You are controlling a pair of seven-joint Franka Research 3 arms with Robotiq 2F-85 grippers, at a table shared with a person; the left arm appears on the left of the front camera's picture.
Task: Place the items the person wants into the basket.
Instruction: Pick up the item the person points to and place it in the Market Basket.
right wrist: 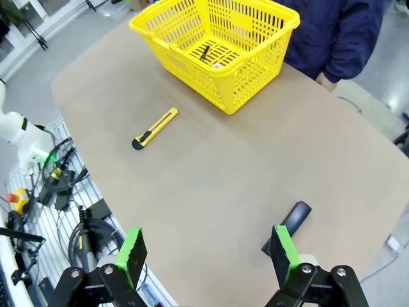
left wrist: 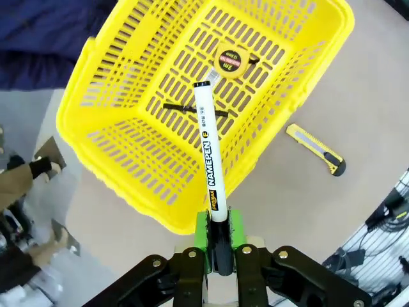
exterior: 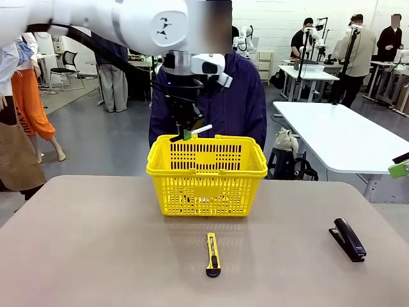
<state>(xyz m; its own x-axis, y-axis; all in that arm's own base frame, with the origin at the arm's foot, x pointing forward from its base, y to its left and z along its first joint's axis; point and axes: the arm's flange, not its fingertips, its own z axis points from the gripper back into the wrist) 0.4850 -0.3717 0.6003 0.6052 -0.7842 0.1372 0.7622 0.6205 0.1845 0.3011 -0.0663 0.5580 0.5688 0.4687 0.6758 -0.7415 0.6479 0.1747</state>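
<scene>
**Marker over basket, release pending**

Landmark is the basket (exterior: 206, 176). Near to far from your side:

- Utility knife (exterior: 213, 254) lies on the table (exterior: 83, 243) in front of the basket, well apart from it. Stapler (exterior: 347, 238) is off to the basket's right. Neither looks like a wanted item; leave both.
- Right gripper (right wrist: 208, 252) hangs spread wide with nothing in it, well to the basket's right, with the stapler just past its fingers.
- Inside the basket: tape measure (left wrist: 231, 60) and black pen (left wrist: 193, 109) lie on the floor.
- Left gripper (exterior: 186, 133) is above the basket's far rim, clamped on the white marker (left wrist: 208, 151) by its lower end, and the barrel points out over the interior.
- The person (exterior: 239, 102) stands right behind the basket.

My read: this is the last item, drop step. Next you need to open the left jaws with the marker over the inside, not the rim, then lift clear.
</scene>
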